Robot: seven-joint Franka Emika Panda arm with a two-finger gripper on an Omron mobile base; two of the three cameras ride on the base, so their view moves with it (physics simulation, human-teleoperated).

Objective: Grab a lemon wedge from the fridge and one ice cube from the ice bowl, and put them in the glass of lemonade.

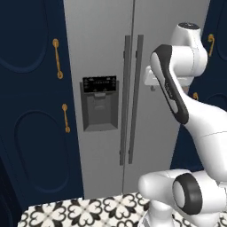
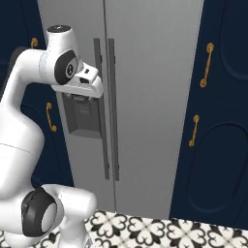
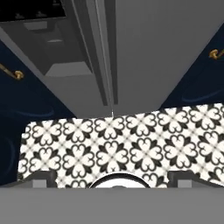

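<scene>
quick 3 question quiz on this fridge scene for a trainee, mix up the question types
1. True or false: both doors of the fridge are shut.
2. Multiple choice: the dark dispenser panel sits on which door, as seen in the left base view? A) the left door B) the right door C) neither door
3. Short answer: what colour are the handles on the navy cabinets beside the fridge?

Key: 1. true. 2. A. 3. Gold.
</scene>
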